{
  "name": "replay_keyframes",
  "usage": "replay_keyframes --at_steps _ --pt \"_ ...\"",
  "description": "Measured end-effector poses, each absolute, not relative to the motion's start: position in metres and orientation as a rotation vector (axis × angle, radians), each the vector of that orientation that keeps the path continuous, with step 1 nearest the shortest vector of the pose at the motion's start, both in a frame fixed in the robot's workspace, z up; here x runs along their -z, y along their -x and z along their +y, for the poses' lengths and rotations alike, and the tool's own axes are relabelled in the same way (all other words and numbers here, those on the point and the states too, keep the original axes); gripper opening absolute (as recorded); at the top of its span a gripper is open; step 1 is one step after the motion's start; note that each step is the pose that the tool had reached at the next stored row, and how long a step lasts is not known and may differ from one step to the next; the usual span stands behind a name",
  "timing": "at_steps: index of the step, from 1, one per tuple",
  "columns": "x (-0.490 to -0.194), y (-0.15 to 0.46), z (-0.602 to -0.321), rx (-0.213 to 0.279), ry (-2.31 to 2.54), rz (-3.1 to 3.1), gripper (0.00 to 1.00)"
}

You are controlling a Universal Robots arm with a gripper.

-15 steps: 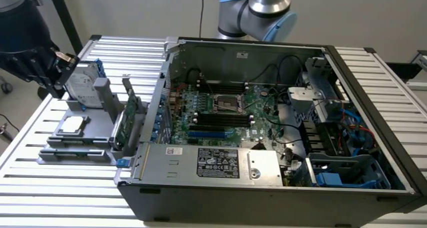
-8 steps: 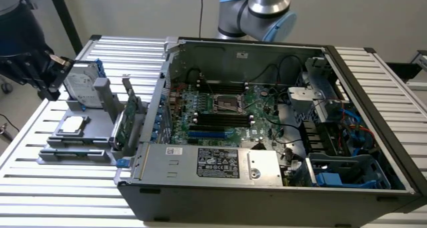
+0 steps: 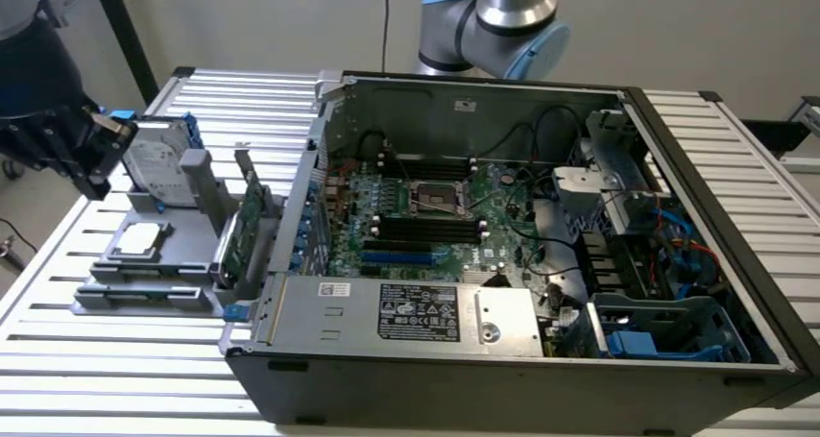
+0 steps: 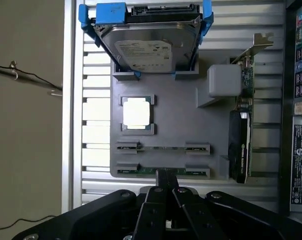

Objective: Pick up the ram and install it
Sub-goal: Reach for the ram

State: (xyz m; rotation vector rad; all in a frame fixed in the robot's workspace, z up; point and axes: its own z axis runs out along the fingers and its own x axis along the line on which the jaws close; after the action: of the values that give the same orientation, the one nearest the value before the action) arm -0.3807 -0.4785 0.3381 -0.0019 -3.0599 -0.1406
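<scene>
Slatted metal table point(image 3: 77, 254), open PC case point(image 3: 513, 379) on it, grey holder point(image 4: 190, 135) beside the case, ram point(image 4: 146, 171) seated in the holder's edge slot, gripper point(image 4: 163, 176) nearby, fingertips together, holding nothing.

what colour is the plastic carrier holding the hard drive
The carrier is blue, clearest in the wrist view.

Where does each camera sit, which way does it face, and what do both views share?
Exterior view: off the arm, raised, looking down into the open computer case on the slatted table; an arm joint shows behind the case, the gripper at the exterior view's left.
Wrist view: on the wrist, looking down past the gripper onto the parts tray, the ram nearest the gripper.
Shared: parts tray, hard drive, processor, expansion card, gripper.
</scene>
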Motion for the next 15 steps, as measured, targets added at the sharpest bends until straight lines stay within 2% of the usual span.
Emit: replay_keyframes --at_steps 15 --pt "-0.3328 0.3872 -0.4798 0.14 -0.042 -3.097 0.11"
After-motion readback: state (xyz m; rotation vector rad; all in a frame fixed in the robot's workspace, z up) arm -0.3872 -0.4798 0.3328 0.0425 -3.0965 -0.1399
